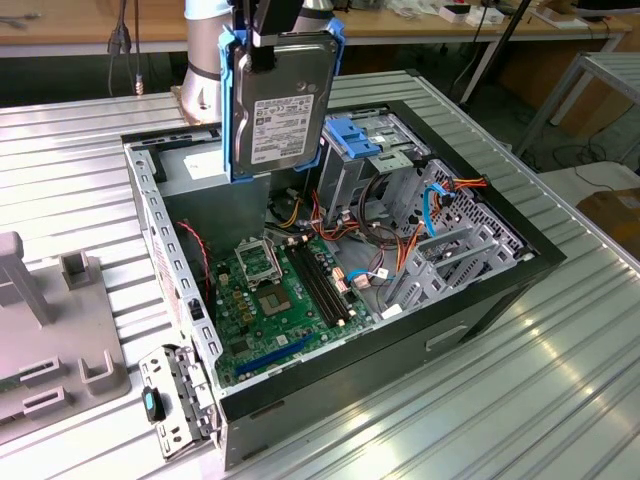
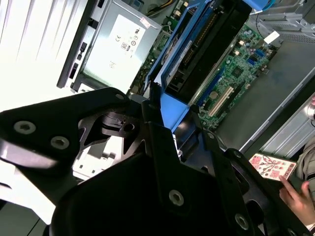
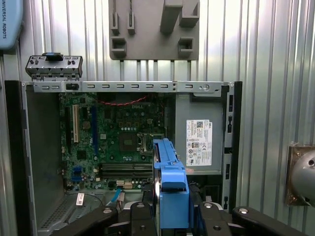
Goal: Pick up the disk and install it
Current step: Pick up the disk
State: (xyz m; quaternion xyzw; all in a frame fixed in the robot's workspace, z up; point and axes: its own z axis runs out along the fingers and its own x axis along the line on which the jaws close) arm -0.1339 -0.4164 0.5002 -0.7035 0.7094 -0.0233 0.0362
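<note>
- You have the disk [image 1: 282, 100] clamped in the end effector [image 1: 263, 50]. The fingers are shut across its upper edge, and it hangs in the air, touching nothing else.
- It is held on edge, with its label face toward the exterior camera and its blue side rails [image 1: 233, 110] running up and down. A grip at the top edge leaves the rails and the lower end free, which I judge suits sliding it into a bay.
- The disk sits above the open computer case [image 1: 160, 230], just beside the blue-topped drive cage [image 1: 365, 140], on the exterior view's left of it. It is high enough to be clear of the cables [image 1: 395, 240] and the motherboard [image 1: 280, 290] below.
- The case lies on its side on the table [image 1: 520, 400] with the panel off, so the interior opens upward and the arm can come in from overhead.
- In the first wrist view the white-labelled power supply [image 3: 199, 142] lies close beside the disk's line of descent, so there is little room to spare on that side.
- The lift looks done, but the disk is not yet in the cage.
- In the second wrist view a person's hand [image 2: 295, 194] is near the case's outer side, so watch it.
</note>
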